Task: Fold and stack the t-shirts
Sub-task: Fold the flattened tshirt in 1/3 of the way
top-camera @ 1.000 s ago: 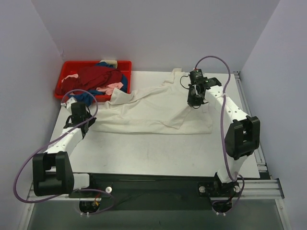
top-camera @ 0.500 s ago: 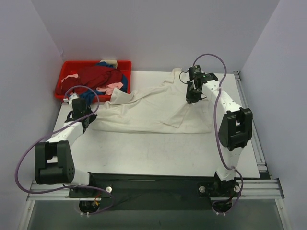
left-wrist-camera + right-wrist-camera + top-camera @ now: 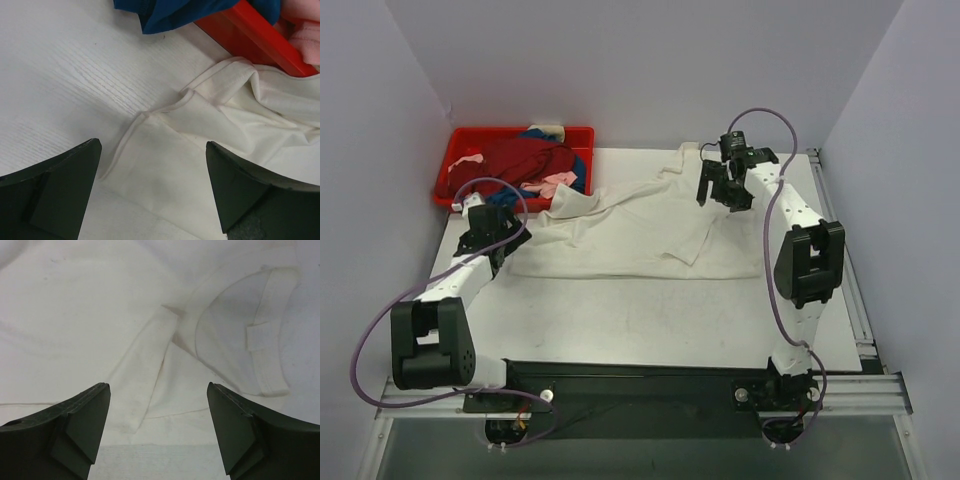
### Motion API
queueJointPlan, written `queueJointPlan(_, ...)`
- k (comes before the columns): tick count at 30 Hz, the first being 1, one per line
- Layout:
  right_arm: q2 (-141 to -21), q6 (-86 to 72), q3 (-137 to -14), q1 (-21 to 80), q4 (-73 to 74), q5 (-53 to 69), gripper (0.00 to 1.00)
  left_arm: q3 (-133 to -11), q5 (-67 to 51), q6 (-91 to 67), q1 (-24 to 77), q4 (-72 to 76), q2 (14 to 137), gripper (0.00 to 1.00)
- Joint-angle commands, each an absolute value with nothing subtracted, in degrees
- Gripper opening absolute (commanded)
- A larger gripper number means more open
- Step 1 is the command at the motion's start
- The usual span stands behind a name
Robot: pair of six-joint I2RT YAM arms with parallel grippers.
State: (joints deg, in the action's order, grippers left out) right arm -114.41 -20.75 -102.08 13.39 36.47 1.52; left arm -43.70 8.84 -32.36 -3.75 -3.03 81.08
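A large cream-white t-shirt (image 3: 640, 225) lies spread across the table, its hem end reaching the tray. My left gripper (image 3: 512, 236) hovers open over the shirt's left hem corner (image 3: 200, 130), with nothing between its fingers (image 3: 153, 145). Over the shirt's right side, near the collar (image 3: 270, 340), my right gripper (image 3: 722, 195) also stands open and empty (image 3: 158, 386). A dark red t-shirt (image 3: 520, 160), a blue one (image 3: 578, 175) and a pale pink one (image 3: 558, 183) are heaped in the tray. Blue cloth (image 3: 170, 12) hangs over the tray's edge.
The red plastic tray (image 3: 455, 160) sits at the back left corner, its wall (image 3: 260, 37) close to my left gripper. Grey walls close in the back and both sides. A metal rail (image 3: 830, 200) runs along the table's right edge.
Both grippers went from shut on the cream-white shirt to open, letting go of it. The right gripper moved slightly toward the back; the cloth settled flat beneath it.
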Motion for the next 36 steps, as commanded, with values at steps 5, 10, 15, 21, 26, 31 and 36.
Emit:
queueJointPlan(5, -104.7, -21.6, -83.5, 11.1, 32.4, 1.6, 0.77, -40.5, 12.3, -31.7, -4.1, -6.4, 75.1, 0.97)
queueJointPlan(10, -98.0, -22.3, -70.0, 7.0, 27.3, 2.1, 0.72, -38.1, 12.1, -31.6, -4.0, -6.9, 72.3, 0.97)
queueJointPlan(15, -94.7, -22.6, -62.4, 4.7, 25.5, 2.0, 0.66, -37.2, 13.7, -30.8, -4.1, -6.7, 70.9, 0.97)
queueJointPlan(21, -94.3, -23.3, -58.5, 3.3, 24.1, 0.2, 0.61, -38.1, 12.2, -30.1, -4.0, -6.2, 72.5, 0.97)
queueJointPlan(26, -93.8, -22.9, -57.0, 0.4, 23.1, 1.4, 0.58, -35.9, 13.4, -30.0, -4.0, -5.7, 71.1, 0.97)
queueJointPlan(31, -94.7, -22.9, -56.0, 0.1, 22.8, 2.5, 0.55, -34.2, 14.2, -29.0, -4.0, -6.0, 68.3, 0.97)
queueJointPlan(36, -95.3, -22.5, -55.6, 0.2, 22.8, 3.3, 0.34, -31.7, 13.6, -29.0, -4.0, -4.6, 68.1, 0.95)
